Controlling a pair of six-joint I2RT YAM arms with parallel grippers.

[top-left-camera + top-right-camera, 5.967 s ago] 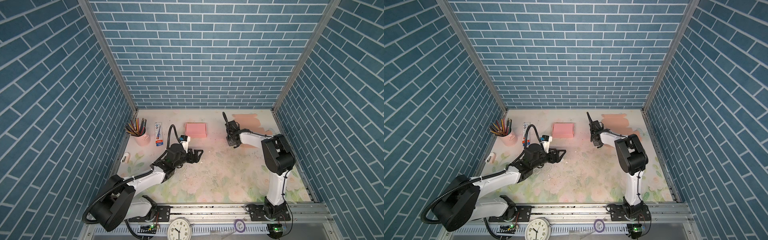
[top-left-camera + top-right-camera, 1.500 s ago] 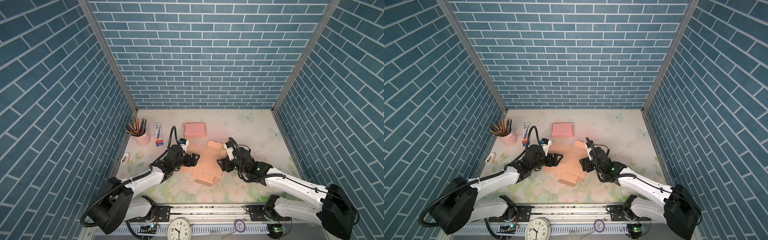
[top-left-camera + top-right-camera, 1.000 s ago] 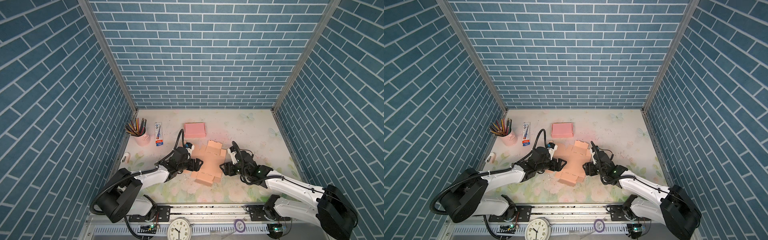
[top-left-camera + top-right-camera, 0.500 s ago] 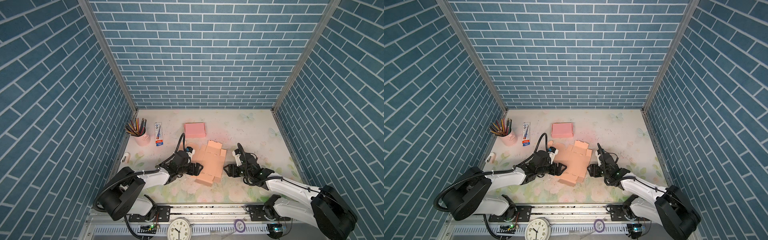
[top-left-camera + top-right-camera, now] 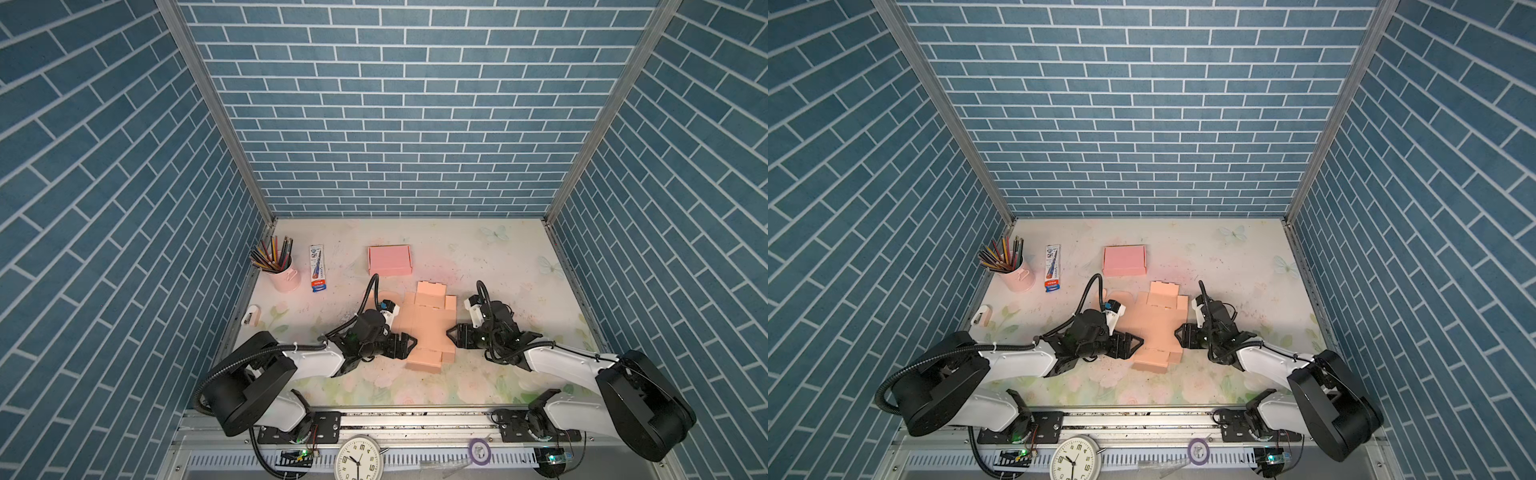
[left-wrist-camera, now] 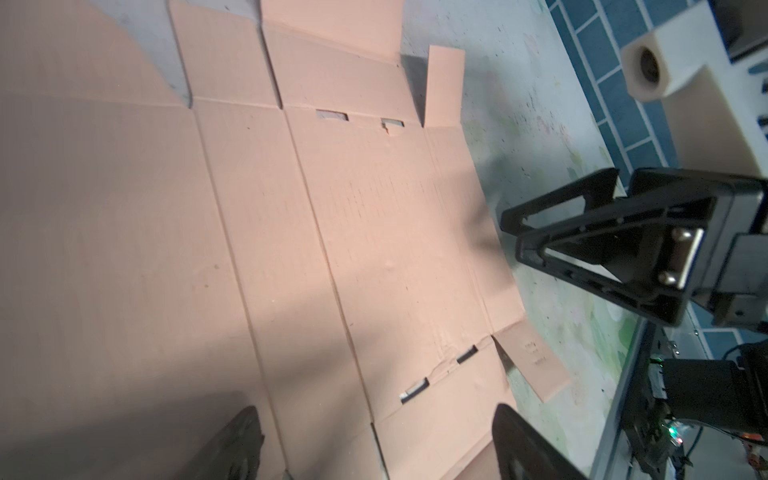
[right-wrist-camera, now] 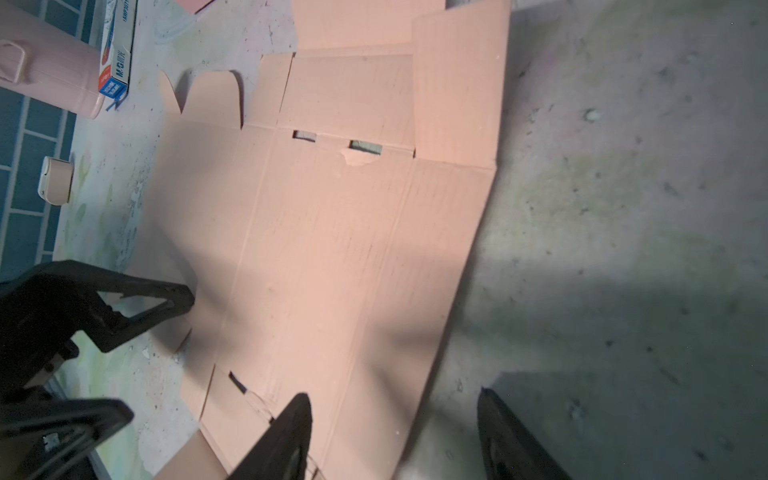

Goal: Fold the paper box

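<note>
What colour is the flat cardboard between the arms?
The cardboard is plain peach, clearest in the left wrist view.

Unfolded paper box (image 5: 428,328): plain peach-pink card, no print. Folded box (image 5: 389,259), far centre: brighter, cooler pink. Pencil cup (image 5: 286,277), far left: pale pink. The pencils (image 5: 270,253) in it are mixed colours. Slim carton (image 5: 318,268) just right of the cup: white with blue and red print. Desk (image 5: 498,266): off-white, faded floral and butterfly pattern, green leaves toward the near edge. Walls (image 5: 395,104): blue brick pattern, white grout lines. Both the left hand (image 5: 414,343) and right hand (image 5: 449,332): black.
</note>
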